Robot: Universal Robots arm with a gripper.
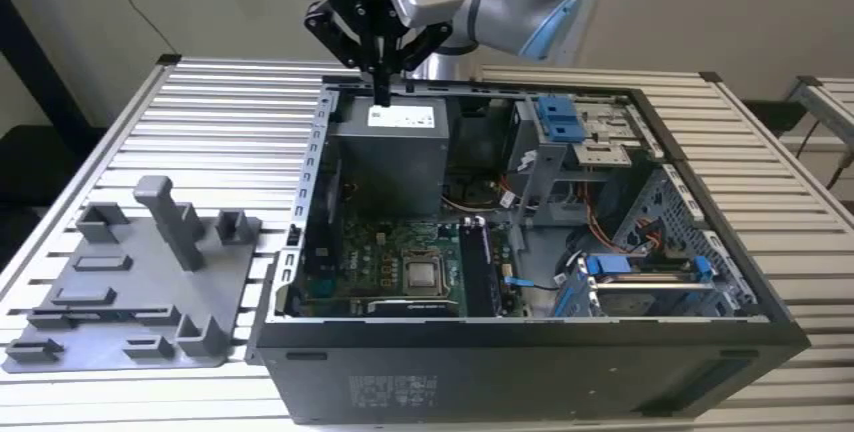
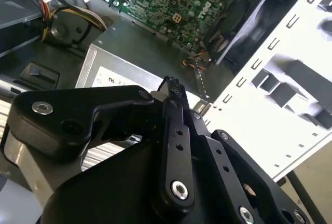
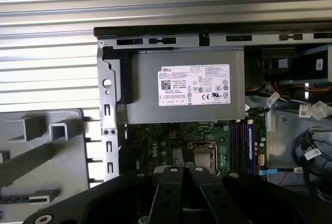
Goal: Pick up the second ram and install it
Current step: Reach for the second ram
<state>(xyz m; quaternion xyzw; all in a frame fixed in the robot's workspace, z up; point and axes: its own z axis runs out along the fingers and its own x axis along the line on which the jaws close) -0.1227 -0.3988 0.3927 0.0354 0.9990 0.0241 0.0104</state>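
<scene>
My gripper [image 1: 383,92] hangs above the back edge of the open computer case [image 1: 310,214], over the grey power supply [image 3: 181,86]. Its black fingers [image 2: 176,130] are pressed together in both wrist views, and I see nothing between them. The gripper [image 3: 185,171] points down toward the power supply. The long memory slots [image 3: 241,143] lie beside the processor socket [image 1: 424,274]. A dark narrow strip [image 3: 26,199] rests in the grey holder [image 1: 127,292] at the exterior view's left. It may be the second ram, but I cannot tell.
The holder has a tall post [image 1: 171,220] and several low blocks. Inside the case are blue drive brackets [image 1: 561,117], loose cables [image 1: 614,242] and a drive cage [image 1: 641,277]. The case and holder stand on a slatted white table [image 1: 200,122].
</scene>
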